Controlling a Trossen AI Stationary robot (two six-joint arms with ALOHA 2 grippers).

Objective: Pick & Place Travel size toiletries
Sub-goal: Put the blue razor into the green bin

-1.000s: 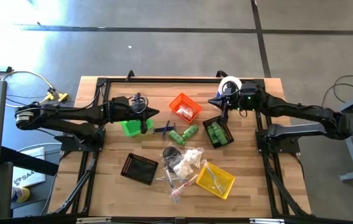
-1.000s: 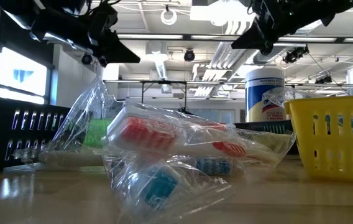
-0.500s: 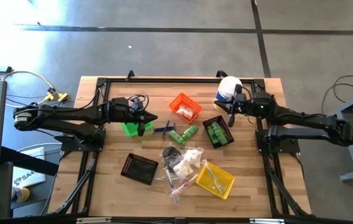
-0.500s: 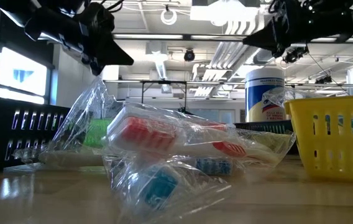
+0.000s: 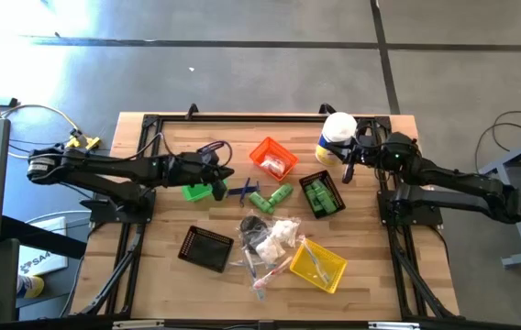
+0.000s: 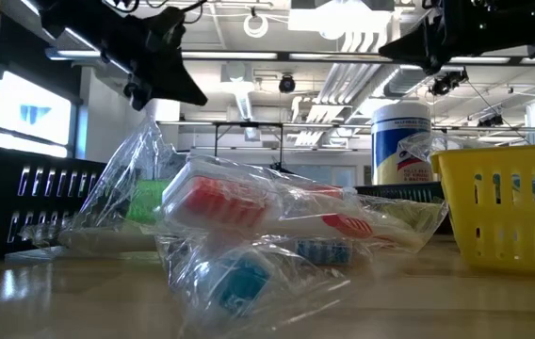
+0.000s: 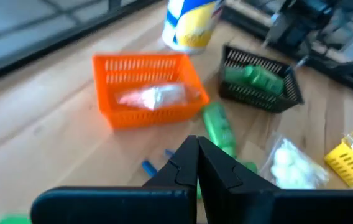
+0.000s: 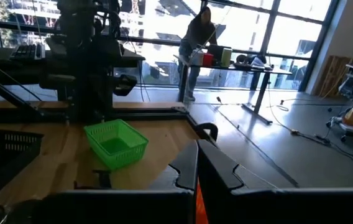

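The dark left arm reaches in from the left edge across the worktop, stretched almost level, its left end effector [image 5: 227, 174] raised above the surface with both fingers pressed together, empty. The dark right arm comes in from the right edge, also nearly level, its right end effector [image 5: 345, 169] raised near the far right, fingers likewise pressed together, holding nothing.
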